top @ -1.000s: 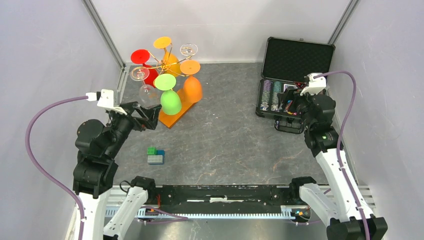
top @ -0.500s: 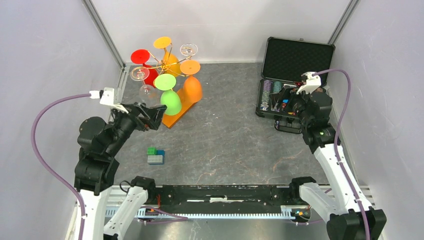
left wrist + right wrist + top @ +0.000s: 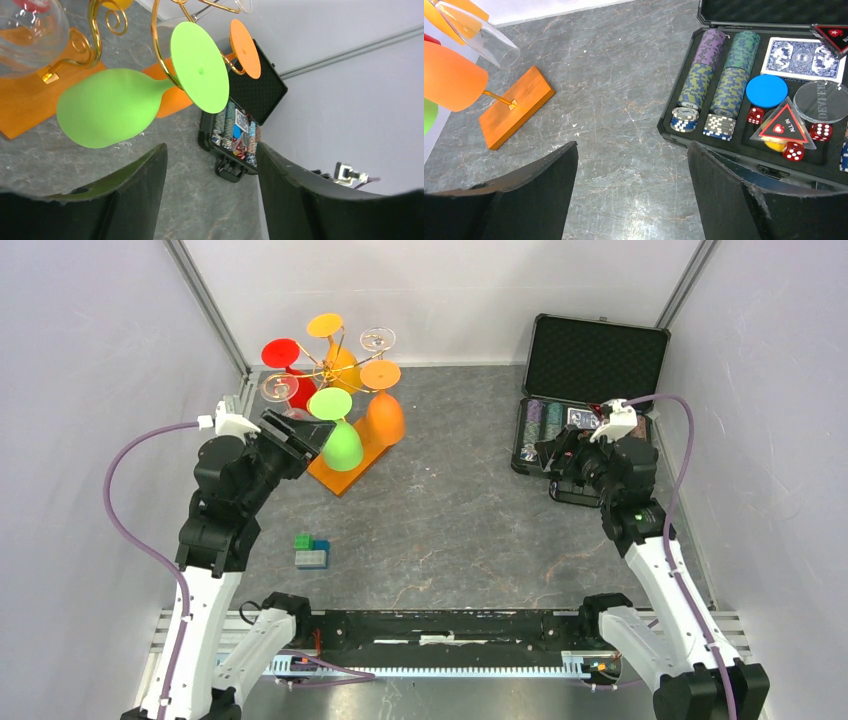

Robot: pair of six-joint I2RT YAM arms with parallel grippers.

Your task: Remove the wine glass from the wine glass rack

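The gold wire wine glass rack (image 3: 330,370) stands on its orange base (image 3: 345,472) at the back left. Several glasses hang upside down from it: red, yellow, orange, green and clear ones. The green wine glass (image 3: 340,443) hangs at the front; it also shows in the left wrist view (image 3: 107,114), with its round foot (image 3: 199,66) in a gold scroll arm (image 3: 159,47). My left gripper (image 3: 305,433) is open and empty, just left of the green bowl. My right gripper (image 3: 551,453) is open and empty, by the case's left edge.
An open black case (image 3: 590,405) of poker chips, cards and dice lies at the back right, also in the right wrist view (image 3: 769,95). Small green and blue blocks (image 3: 311,552) lie on the grey table near the front left. Walls close in both sides.
My left arm has swung back and right, and a little down, bringing the open gripper beside the green glass. My right gripper has shifted left and turned toward the table's middle.
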